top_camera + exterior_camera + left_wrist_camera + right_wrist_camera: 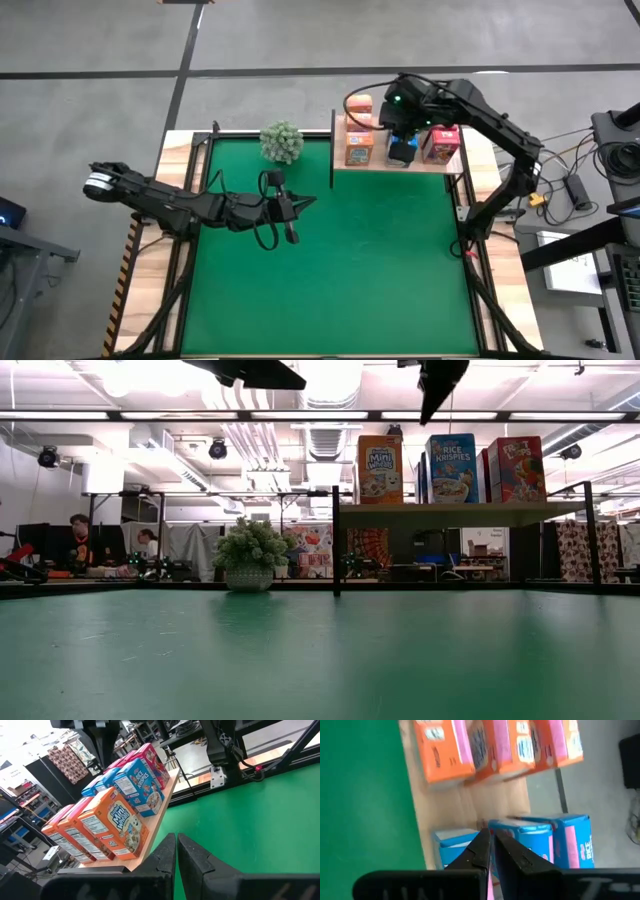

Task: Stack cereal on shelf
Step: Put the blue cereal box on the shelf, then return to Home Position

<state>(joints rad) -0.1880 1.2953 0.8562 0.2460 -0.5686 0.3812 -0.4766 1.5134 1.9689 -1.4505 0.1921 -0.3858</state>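
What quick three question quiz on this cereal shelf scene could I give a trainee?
1. True or false: the orange boxes stand on the shelf.
2. Which hand is over the shelf: A left, B right?
3. Fill in: beside the shelf on the green mat stands a small ____.

Key: 1 true. 2 B, the right hand is over the blue boxes; the left hand waits over the mat. 3 plant.

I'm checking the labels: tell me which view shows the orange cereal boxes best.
The left wrist view: the orange boxes show printed fronts, lined up on the shelf. The high view shows mainly tops, the low view only the front one, the right wrist view blurred tops.
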